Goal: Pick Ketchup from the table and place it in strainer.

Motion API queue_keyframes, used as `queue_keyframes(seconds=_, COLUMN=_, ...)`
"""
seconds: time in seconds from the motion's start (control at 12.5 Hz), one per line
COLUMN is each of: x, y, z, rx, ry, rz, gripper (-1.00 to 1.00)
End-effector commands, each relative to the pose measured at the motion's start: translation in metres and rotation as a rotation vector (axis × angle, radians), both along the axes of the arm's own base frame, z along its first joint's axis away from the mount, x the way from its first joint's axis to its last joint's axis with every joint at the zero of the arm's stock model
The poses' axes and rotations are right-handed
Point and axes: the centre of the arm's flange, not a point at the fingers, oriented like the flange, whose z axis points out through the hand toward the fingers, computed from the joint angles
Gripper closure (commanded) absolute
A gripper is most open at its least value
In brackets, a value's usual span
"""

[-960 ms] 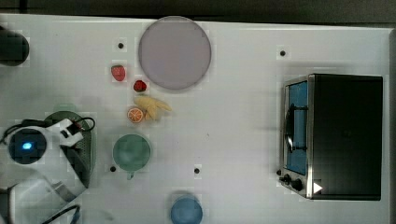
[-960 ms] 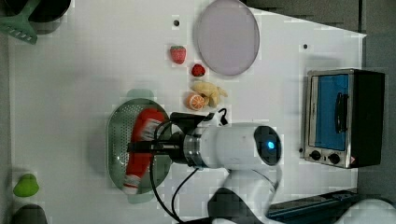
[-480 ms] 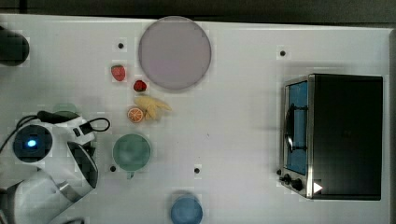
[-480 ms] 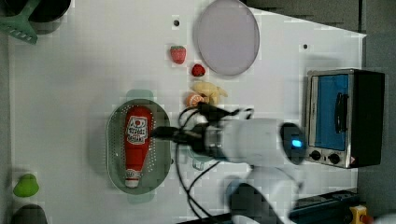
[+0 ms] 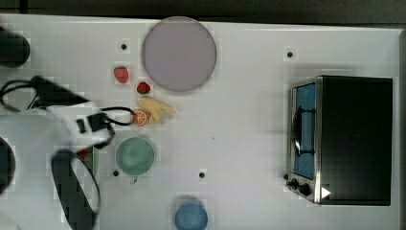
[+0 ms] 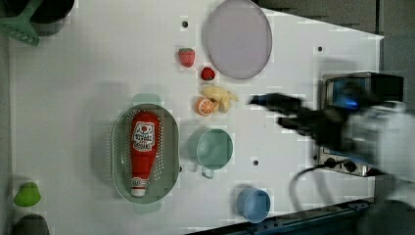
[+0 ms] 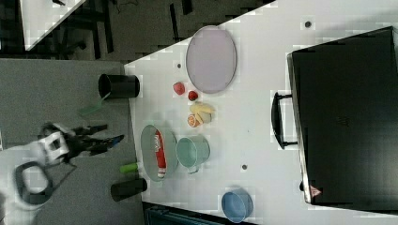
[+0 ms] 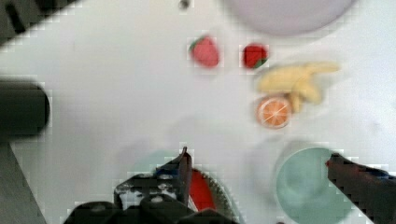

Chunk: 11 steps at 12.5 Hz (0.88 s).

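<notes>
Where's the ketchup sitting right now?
In the left view, the ketchup lies lengthwise inside the strainer, cap toward the picture's bottom, just left of the green cup.

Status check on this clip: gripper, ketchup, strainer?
Gripper open, holding nothing. Ketchup lying in strainer, cap toward the left view's bottom. Nothing in the way.
</notes>
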Motion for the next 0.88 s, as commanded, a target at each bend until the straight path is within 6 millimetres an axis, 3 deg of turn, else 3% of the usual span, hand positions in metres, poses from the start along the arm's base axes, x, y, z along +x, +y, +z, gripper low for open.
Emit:
queue_keyframes(seconds=0.08, x=0.01, y=-0.094, z=0.042, rx=0.02, ry=0.114, rz=-0.251, gripper=-1.0)
queue_keyframes(seconds=0.32, x=0.0, y=-0.167, z=0.094, rx=0.029, ry=0.161, rz=-0.361, gripper=-1.0)
queue_keyframes(seconds=0.48, x=-0.004, y=-0.203, z=0.111, rx=0.038, ry=0.171, rz=-0.381, gripper=-1.0)
queue_keyframes(seconds=0.72, x=0.001, y=-0.238, z=0.107, rx=-0.026, ry=0.165, rz=-0.373, gripper=-1.0)
queue_keyframes(seconds=0.88, x=0.005, y=-0.24, z=0.106, rx=-0.047, ry=0.148, rz=-0.365, gripper=-1.0)
